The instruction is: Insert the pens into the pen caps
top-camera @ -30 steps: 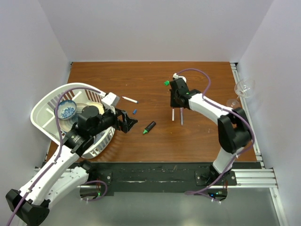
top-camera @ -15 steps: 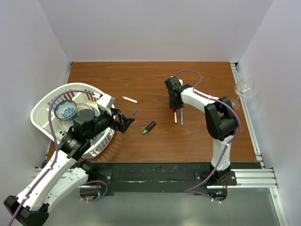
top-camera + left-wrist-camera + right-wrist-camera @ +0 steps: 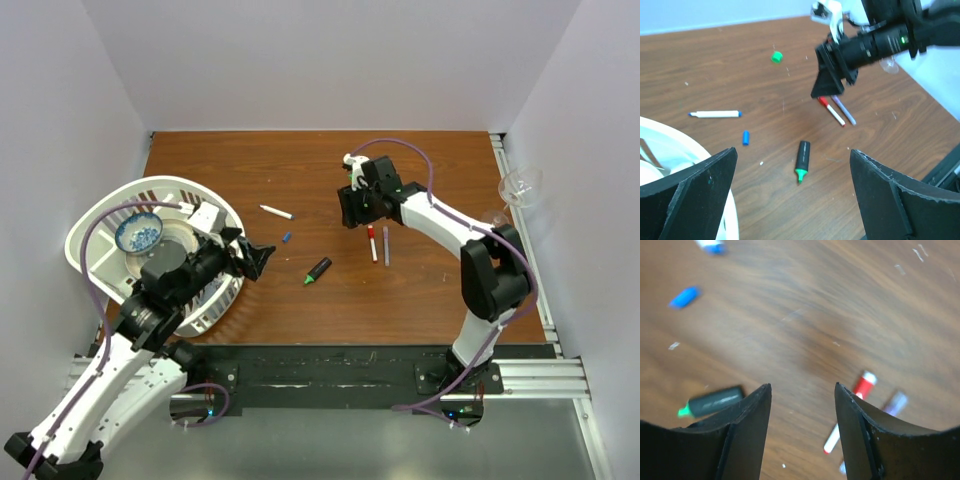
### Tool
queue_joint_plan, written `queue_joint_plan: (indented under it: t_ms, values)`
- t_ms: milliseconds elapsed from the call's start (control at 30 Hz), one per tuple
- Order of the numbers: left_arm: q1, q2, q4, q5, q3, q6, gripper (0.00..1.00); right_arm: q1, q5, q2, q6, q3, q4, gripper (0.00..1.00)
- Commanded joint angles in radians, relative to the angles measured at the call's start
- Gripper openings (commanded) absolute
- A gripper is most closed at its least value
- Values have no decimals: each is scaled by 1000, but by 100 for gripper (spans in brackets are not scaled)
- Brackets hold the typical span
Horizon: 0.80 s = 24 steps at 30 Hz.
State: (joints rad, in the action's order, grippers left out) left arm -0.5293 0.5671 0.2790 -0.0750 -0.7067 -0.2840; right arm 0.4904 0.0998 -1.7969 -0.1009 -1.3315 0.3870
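A white pen wearing the red cap point(image 3: 372, 243) lies flat at mid-table beside a thin purple-capped pen point(image 3: 385, 245). My right gripper point(image 3: 352, 212) hovers just left of them, open and holding nothing; its wrist view shows the gap point(image 3: 802, 386) over bare wood with the red cap point(image 3: 864, 385) to the right. The black marker point(image 3: 318, 270) with its green tip lies uncapped. The blue cap point(image 3: 286, 238) and an uncapped white pen point(image 3: 276, 212) lie apart. The green cap point(image 3: 776, 57) sits far back. My left gripper point(image 3: 258, 258) is wide open, left of the marker point(image 3: 802, 160).
A white basket point(image 3: 100, 215) holding a blue patterned bowl point(image 3: 139, 233) stands at the left edge, under my left arm. A clear glass point(image 3: 520, 185) sits off the table's right edge. Walls enclose the back and both sides.
The right gripper has opened and let go of the red-capped pen, which now lies on the table; the gripper shifted left. The left gripper drew back slightly toward the basket.
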Motion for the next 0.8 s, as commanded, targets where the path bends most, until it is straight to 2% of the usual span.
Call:
queue_joint_plan:
  t_ms: [0,167,300,567,767]
  values:
    - [5,-59,-35,72,15,8,100,14,259,48,336,115,-163,57]
    - [5,-111,-34,121,15,8,100,68,349,59,574,149,-97,59]
    - [5,-145,-46,139,23,12,100,134,337,62,762,176,-79,61]
    - [5,-154,-38,162,21,12,100,238,335,-44,885,111,-24,61]
    - [5,-162,-43,153,24,14,100,286,308,-91,897,89,-19,61]
